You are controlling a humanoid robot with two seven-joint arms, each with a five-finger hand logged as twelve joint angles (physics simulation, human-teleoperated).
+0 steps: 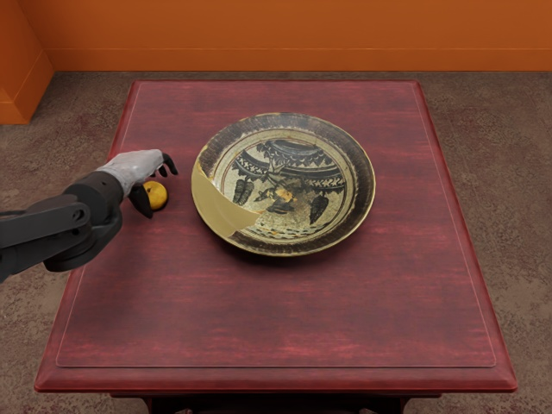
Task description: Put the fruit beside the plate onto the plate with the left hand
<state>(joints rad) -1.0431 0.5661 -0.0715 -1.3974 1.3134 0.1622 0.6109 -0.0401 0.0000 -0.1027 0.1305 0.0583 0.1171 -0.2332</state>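
A small orange fruit [157,193] lies on the red table, just left of a large patterned plate [354,168]. My left hand [152,181] comes in from the left edge and sits right at the fruit, its dark fingertips curled over the top and its thumb below. The fingers wrap partly around the fruit, which still rests on the table surface. Part of the fruit is hidden by the hand. The plate holds nothing besides its painted pattern.
The red wooden table [276,310] has a raised rim around its top. Brown floor surrounds it and an orange wall runs along the back. The right arm does not show.
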